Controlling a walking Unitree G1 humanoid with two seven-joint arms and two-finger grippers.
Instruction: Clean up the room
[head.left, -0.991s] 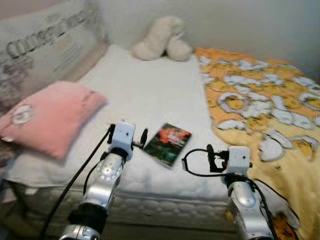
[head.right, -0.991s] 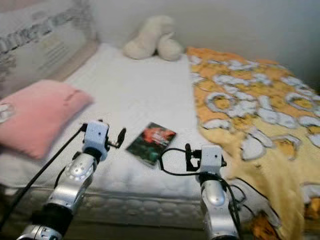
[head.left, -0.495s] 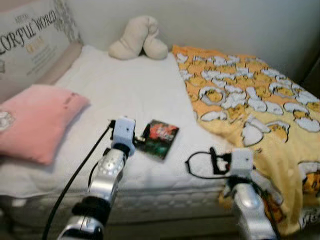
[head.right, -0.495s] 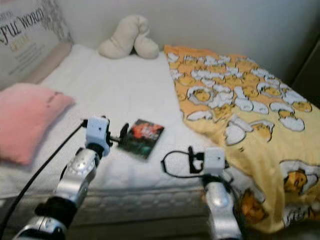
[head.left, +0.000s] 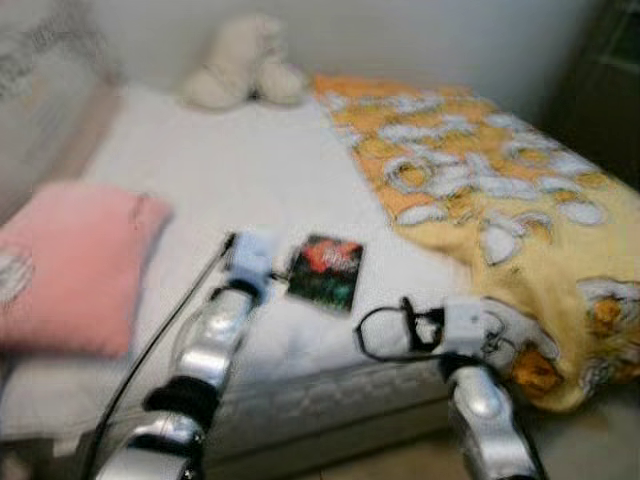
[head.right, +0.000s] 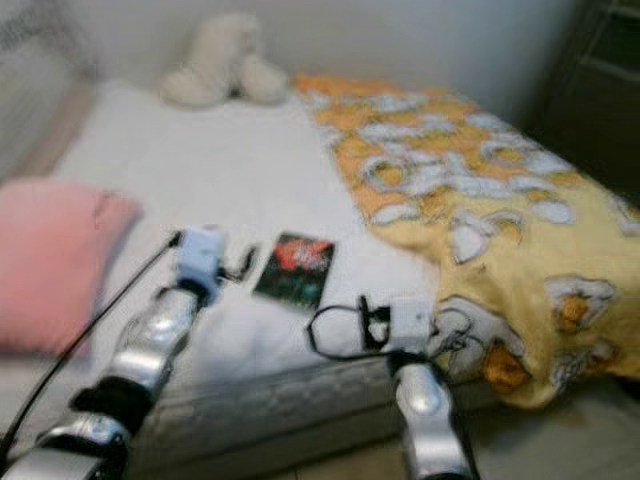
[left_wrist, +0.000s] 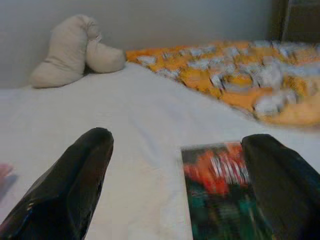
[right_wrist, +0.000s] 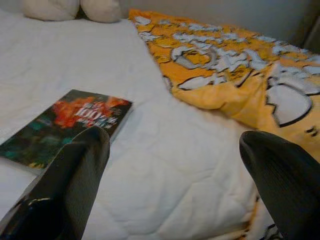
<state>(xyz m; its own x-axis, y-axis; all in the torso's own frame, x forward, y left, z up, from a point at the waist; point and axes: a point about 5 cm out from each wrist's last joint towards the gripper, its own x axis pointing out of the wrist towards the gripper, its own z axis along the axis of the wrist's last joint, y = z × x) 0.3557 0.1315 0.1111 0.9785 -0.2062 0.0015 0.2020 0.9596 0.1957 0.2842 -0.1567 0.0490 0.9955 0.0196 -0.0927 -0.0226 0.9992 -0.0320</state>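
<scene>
Left wrist view: left gripper (left_wrist: 177, 175), spread wide and empty, has neared the book (left_wrist: 220, 187).

Glossy book cover (right_wrist: 70, 122), quilted white mattress cloth (right_wrist: 165, 165), plush toy (left_wrist: 72, 50)

I am seeing a red-and-green book (head.left: 325, 271), pink pillow (head.left: 70, 262), cream plush (head.left: 243, 62), white mattress (head.left: 250, 170), orange-yellow egg-patterned blanket (head.left: 480, 180).
</scene>
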